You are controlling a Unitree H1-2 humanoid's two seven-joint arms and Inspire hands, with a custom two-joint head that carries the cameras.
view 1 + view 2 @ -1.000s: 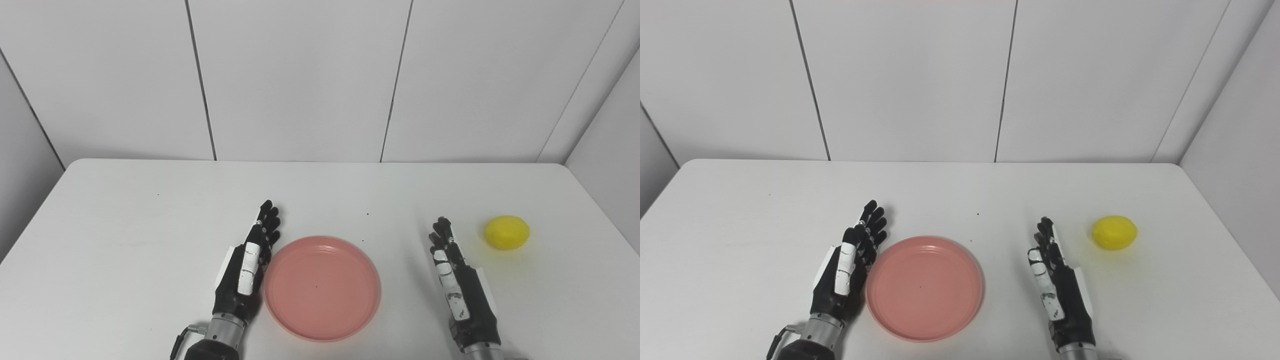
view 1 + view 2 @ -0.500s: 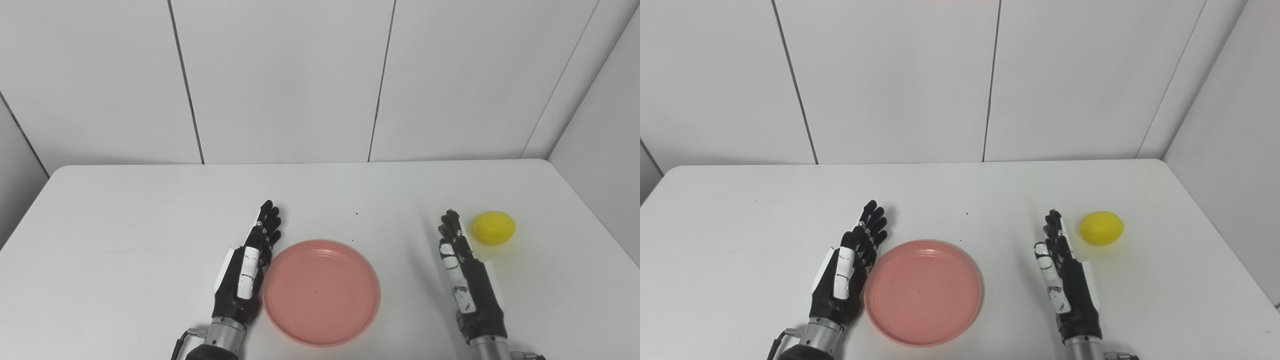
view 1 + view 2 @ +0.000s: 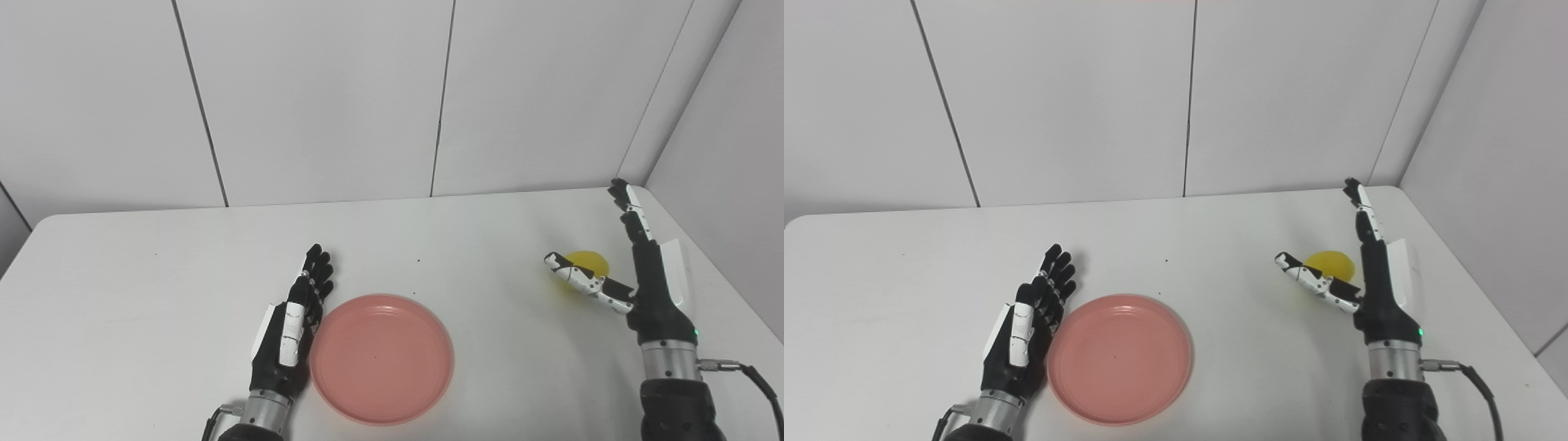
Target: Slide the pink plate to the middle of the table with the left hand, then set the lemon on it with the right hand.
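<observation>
The round pink plate (image 3: 381,358) lies flat on the white table (image 3: 153,294), near its front edge and about mid-width. My left hand (image 3: 289,331) stands on edge, open, against the plate's left rim with its fingers pointing away from me. The yellow lemon (image 3: 589,263) rests at the right side of the table. My right hand (image 3: 637,275) is raised beside it, open, with the fingers pointing up and the thumb stretched out to the left across the front of the lemon. The hand hides part of the lemon.
White wall panels (image 3: 318,98) close off the far side of the table, and another wall (image 3: 729,141) runs close along its right edge. A cable (image 3: 753,380) trails from my right wrist. A few dark specks (image 3: 418,260) mark the tabletop.
The camera has swung to the right. My right hand has risen from the table, moved forward to the lemon and spread its thumb. The left hand and the plate keep their places.
</observation>
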